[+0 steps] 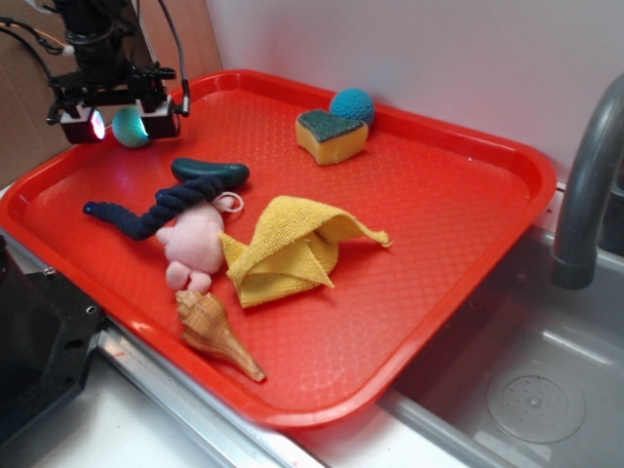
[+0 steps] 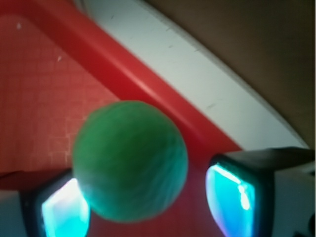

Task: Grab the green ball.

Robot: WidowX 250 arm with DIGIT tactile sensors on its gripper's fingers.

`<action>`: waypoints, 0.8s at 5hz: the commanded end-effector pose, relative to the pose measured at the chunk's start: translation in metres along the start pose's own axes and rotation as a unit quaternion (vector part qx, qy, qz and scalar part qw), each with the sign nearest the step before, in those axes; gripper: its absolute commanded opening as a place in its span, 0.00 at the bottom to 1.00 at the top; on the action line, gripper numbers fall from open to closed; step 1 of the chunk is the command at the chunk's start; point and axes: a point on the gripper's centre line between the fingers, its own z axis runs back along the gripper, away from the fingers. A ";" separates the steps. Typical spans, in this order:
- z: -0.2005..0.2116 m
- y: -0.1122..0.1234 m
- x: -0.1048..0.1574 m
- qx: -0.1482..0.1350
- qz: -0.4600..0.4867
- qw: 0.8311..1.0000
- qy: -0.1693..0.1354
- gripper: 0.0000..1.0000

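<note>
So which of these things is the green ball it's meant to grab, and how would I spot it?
Start at the big red tray and go to its far left corner, where the black robot arm hangs. The green ball sits between the arm's fingers, resting on the tray. It is pale mint, unlike the darker teal ball behind the yellow sponge.

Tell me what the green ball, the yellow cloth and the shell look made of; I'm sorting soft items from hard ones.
The green ball looks like crocheted yarn, matte, with faint ribbing in the wrist view; soft, probably. The yellow cloth looks like terry or microfibre, matte and nubby, lying in limp folds. The shell appears hard, with ridged tan spirals and a slight sheen; real shell or plastic, I cannot tell.
</note>
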 end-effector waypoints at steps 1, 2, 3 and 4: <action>-0.002 0.008 0.010 0.001 -0.001 1.000 -0.008 0.00; 0.009 0.014 -0.002 -0.007 -0.022 0.999 -0.025 0.00; 0.057 -0.001 -0.012 -0.033 -0.097 0.994 -0.048 0.00; 0.113 -0.014 -0.040 -0.080 -0.199 0.973 -0.081 0.00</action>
